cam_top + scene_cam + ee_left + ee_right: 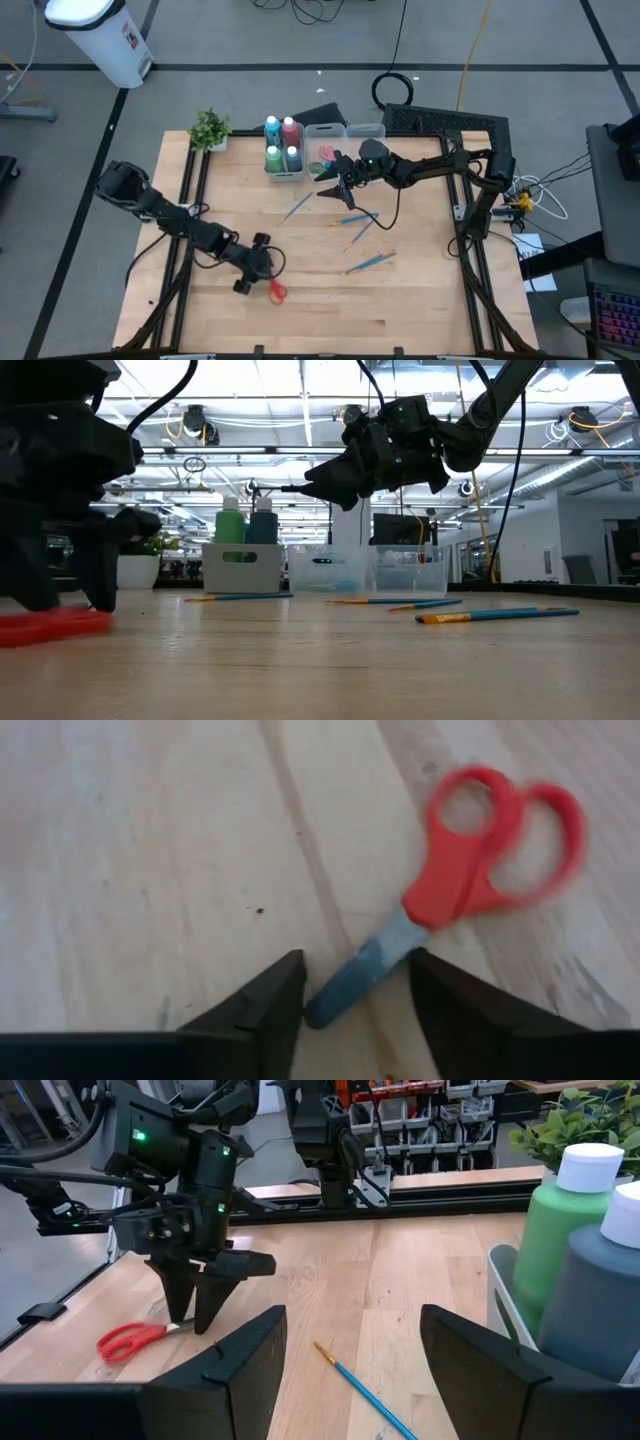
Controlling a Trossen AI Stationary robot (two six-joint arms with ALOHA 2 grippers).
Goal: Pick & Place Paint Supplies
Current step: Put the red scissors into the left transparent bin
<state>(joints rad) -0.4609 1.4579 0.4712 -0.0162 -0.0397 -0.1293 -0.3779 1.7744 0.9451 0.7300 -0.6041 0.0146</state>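
Left claw [262, 268]: you have it low over the bench [420, 300] near the front, its two fingers [262, 1010] standing partly apart on either side of the blade tip of the red scissors [455, 880], not closed on it. Those scissors lie flat on the wood, handles pointing away from the claw.

Right claw [328, 192]: you have it raised above the bench just in front of the bins, fingers apart, nothing between them.

Paint bottles: blue [271, 129], pink-red [290, 131], green [272, 158] and dark grey [292, 158], all upright together in the leftmost white bin [285, 176] at the back.

Middle bin [325, 130]: coloured scissor handles [325, 154] show inside; you cannot tell how many from the high view.

Third bin [366, 130]: contents cannot be told.

Brushes, thin, blue and orange handled: one [297, 207] just in front of the bottle bin, two crossing [357, 222] near the bench's middle, two side by side nearer the front, all lying flat and apart from both claws.

Potted plant [210, 129]: at the back left corner, beside the bottle bin.
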